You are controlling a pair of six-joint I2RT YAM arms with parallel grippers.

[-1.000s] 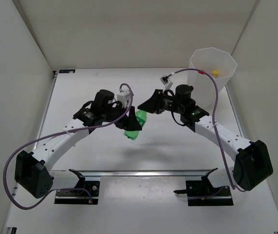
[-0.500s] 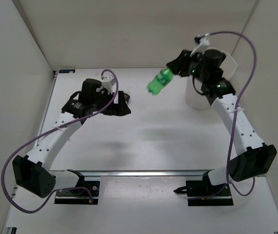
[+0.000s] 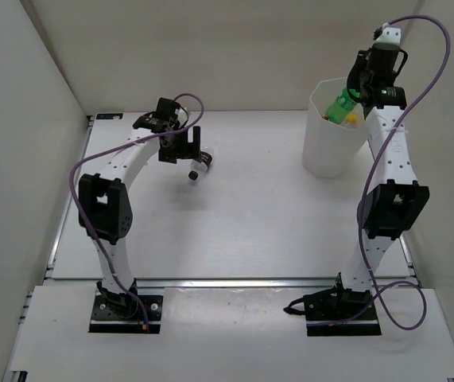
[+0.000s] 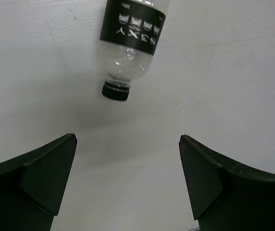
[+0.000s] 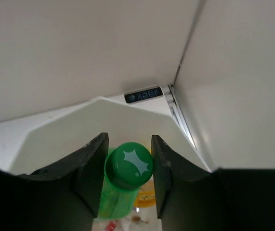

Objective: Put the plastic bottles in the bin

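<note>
White desk [image 3: 250,215] is carrying a black-labelled bottle [image 4: 132,33] under spread left fingers [image 4: 41,178]; right fingers [image 5: 91,168] are pinching the green bottle [image 5: 127,168] above the bin [image 3: 322,155]. It looks like the dropping step, with release needed next.

White matte surface [image 3: 250,231]. One clear bottle [image 4: 130,43] with a black label lies on its side on it, just ahead of the left fingers [image 4: 45,175] and apart from them, black cap pointing back toward the gap between them. The bin [image 3: 330,155] stands upright on the surface, beneath the right fingers [image 5: 91,168].
</note>
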